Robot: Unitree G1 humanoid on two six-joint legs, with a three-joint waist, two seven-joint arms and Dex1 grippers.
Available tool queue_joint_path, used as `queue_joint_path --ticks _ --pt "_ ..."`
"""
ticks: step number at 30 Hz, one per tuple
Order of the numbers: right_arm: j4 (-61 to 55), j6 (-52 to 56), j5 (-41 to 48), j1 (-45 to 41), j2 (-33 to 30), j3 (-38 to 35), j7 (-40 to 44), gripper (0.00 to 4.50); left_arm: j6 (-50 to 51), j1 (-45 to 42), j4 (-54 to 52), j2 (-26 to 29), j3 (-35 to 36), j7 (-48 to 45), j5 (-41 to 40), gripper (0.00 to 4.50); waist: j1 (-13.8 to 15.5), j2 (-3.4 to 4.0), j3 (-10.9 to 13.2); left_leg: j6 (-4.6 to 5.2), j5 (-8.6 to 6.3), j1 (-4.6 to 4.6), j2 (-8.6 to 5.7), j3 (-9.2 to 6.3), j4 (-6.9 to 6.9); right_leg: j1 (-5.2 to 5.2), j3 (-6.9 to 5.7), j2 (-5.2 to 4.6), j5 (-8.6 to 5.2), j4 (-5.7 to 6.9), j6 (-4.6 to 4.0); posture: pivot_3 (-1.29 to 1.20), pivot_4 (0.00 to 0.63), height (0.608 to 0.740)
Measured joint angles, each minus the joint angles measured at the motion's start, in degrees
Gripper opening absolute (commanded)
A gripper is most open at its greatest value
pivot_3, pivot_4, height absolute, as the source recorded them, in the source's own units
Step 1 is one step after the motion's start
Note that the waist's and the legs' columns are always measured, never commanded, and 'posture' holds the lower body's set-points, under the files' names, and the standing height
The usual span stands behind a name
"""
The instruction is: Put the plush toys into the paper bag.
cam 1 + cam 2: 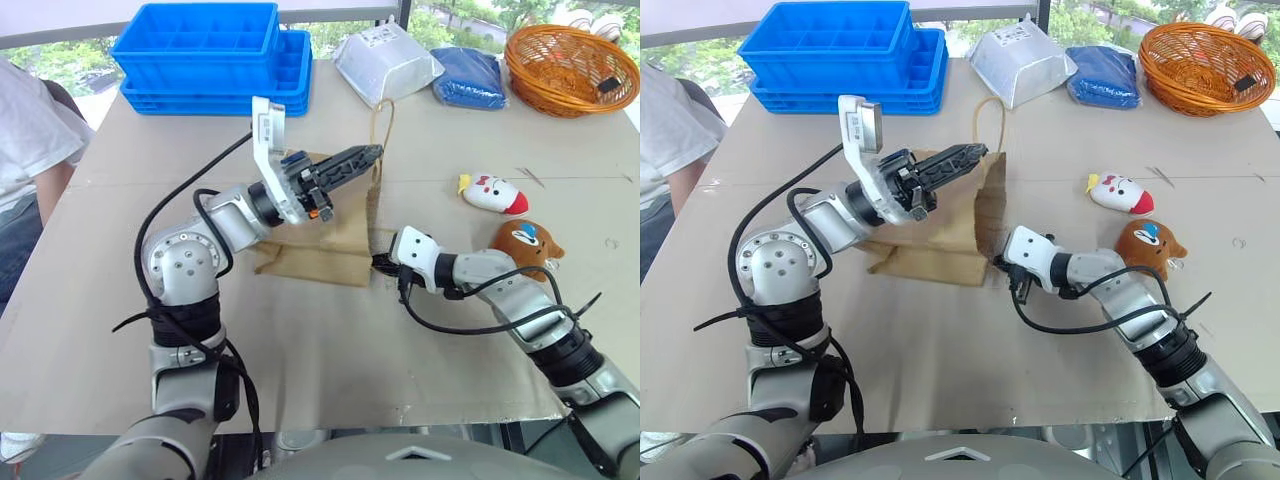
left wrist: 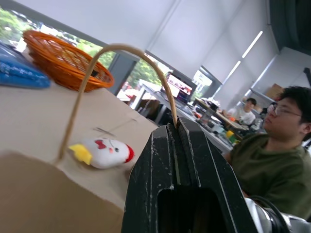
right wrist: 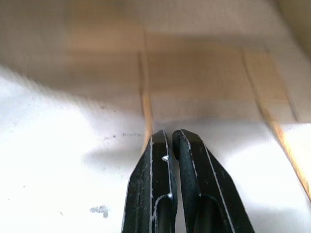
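Left gripper (image 1: pixel 374 152) pinching one tan cord handle (image 2: pixel 116 48) of brown kraft paper bag (image 1: pixel 335 235), lifting it. Right gripper (image 3: pixel 171 135) closed, empty, at bag's lower handle (image 3: pixel 146 109). White oval plush (image 1: pixel 493 193) and brown round plush (image 1: pixel 525 244) lying beside on table (image 1: pixel 330 350).

Two plush toys are counted on the surface (image 1: pixel 300 350): one white plush toy (image 1: pixel 492 193) and one brown plush toy (image 1: pixel 526 246). One paper bag (image 1: pixel 335 235) is seen, with two cord handles, along with two stacked blue trays (image 1: pixel 215 55), one silvery-white pouch (image 1: pixel 388 62), one folded blue cloth (image 1: pixel 470 78) and one orange wicker basket (image 1: pixel 570 68). Two pincers are counted, the left pincer (image 1: pixel 375 152) and the right pincer (image 1: pixel 378 262), and one person (image 1: pixel 25 140) is seen at the surface's edge.
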Motion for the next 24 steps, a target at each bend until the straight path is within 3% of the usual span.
queue_joint_path --ticks 9,13,17,23,24 --pt "3.3 2.9 0.9 1.2 6.8 -4.2 -1.6 0.10 -2.0 -0.7 1.3 8.2 3.3 -7.6 -2.5 0.00 -0.4 -0.04 0.0 -0.15 0.09 0.10 0.04 0.03 -0.06 0.01 0.03 0.06 0.01 0.03 -0.02 0.00 0.150 0.740" --pt "3.9 5.1 0.9 0.7 9.2 -5.7 -4.3 0.10 -8.6 -0.1 1.2 13.2 -1.8 -15.6 5.8 0.00 -0.2 -0.04 0.0 -0.20 0.12 0.09 -0.02 0.03 -0.06 0.02 0.04 0.06 0.01 0.03 -0.04 0.00 0.150 0.740" --pt "2.2 6.8 0.3 1.7 8.3 -8.8 -6.9 0.10 -20.8 1.4 1.7 13.6 -6.1 -22.7 15.9 0.00 0.4 -0.03 0.0 -0.20 0.12 -0.02 -0.13 -0.06 -0.07 0.01 -0.01 -0.03 0.01 -0.01 -0.04 0.00 0.150 0.740" --pt "-11.8 12.9 5.2 8.3 4.9 -15.7 -6.8 0.10 -33.5 2.1 5.5 13.2 -10.7 -30.7 24.7 0.00 0.6 0.00 0.0 -0.17 0.10 -0.20 -0.13 -0.19 -0.17 -0.12 -0.14 -0.08 0.00 -0.07 -0.03 0.00 0.150 0.740" --pt "-15.5 16.3 8.2 9.0 4.6 -17.8 -6.5 0.47 -35.5 1.7 6.9 12.6 -11.5 -31.7 26.0 0.00 0.6 0.00 0.0 -0.17 0.10 -0.21 -0.12 -0.19 -0.16 -0.13 -0.14 -0.07 0.00 -0.07 -0.03 0.00 0.150 0.740"
